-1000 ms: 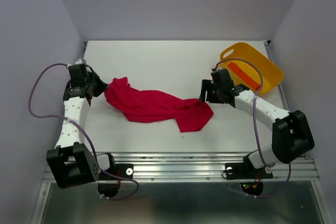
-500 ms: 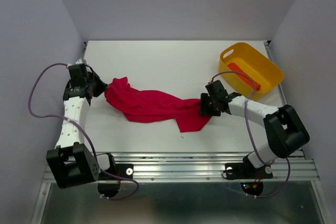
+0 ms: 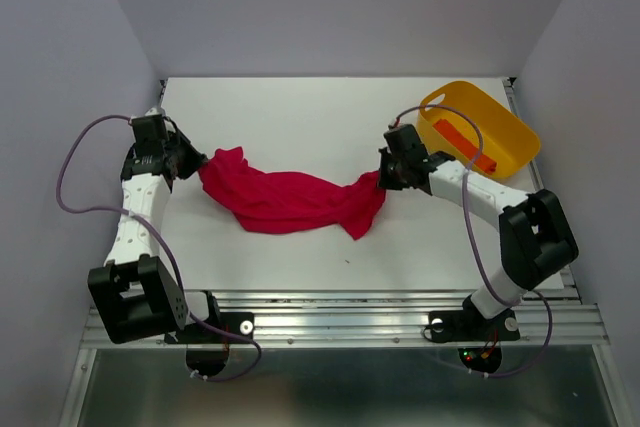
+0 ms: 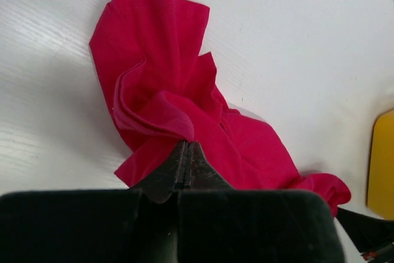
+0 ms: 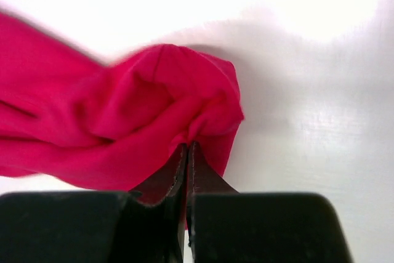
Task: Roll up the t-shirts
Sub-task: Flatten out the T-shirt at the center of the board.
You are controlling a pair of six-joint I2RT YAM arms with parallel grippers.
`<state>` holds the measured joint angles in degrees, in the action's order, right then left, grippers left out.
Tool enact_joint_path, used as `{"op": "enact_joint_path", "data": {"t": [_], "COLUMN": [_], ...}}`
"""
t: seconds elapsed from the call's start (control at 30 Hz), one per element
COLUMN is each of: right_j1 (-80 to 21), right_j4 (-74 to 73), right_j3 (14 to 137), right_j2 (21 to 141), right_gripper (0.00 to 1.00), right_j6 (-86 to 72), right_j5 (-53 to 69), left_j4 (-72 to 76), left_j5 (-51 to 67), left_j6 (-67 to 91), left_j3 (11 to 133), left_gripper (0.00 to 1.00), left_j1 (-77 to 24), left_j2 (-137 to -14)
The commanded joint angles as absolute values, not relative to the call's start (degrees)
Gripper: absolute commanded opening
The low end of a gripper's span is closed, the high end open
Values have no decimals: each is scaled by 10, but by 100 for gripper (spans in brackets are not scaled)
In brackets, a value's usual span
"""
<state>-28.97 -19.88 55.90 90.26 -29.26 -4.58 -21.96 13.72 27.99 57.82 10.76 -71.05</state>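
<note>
A crimson t-shirt (image 3: 290, 199) lies bunched in a long band across the white table. My left gripper (image 3: 194, 165) is shut on its left end; in the left wrist view the jaws pinch a fold of the crimson t-shirt (image 4: 184, 97) at the left gripper (image 4: 186, 145). My right gripper (image 3: 381, 180) is shut on the shirt's right end, lifted a little off the table; the right wrist view shows the crimson t-shirt (image 5: 129, 115) gathered at the right gripper (image 5: 188, 146). An orange-red rolled t-shirt (image 3: 462, 144) lies in the yellow tub.
A yellow plastic tub (image 3: 510, 132) with handles stands at the back right, just behind my right arm. Grey walls close in the table on both sides and the back. A metal rail runs along the near edge.
My right gripper has come down onto the shirt's right end, shut on it and pulled it up and back towards the tub. The left gripper has kept its grip.
</note>
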Motion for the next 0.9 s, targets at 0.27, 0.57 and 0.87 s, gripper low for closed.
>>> {"op": "enact_joint_path", "data": {"t": [0.27,0.57,0.87], "right_j1": [-220,-206,-206], "right_j4": [-206,-175,-156], "right_j3": [1091,1167,906], "right_j2": [1041,964,784], "right_gripper": [1,1,1], "right_j6": [-223,-212,-211], "right_j5": [-62,-104,-98], "left_j4": [-201,-211,-139], "left_j5": [179,205,226], "left_j6": [293,328,311], "left_j3": [973,1281,1014], "left_gripper": [0,0,0], "left_j1": [109,123,129], "left_j2": [-896,-955,-829]}}
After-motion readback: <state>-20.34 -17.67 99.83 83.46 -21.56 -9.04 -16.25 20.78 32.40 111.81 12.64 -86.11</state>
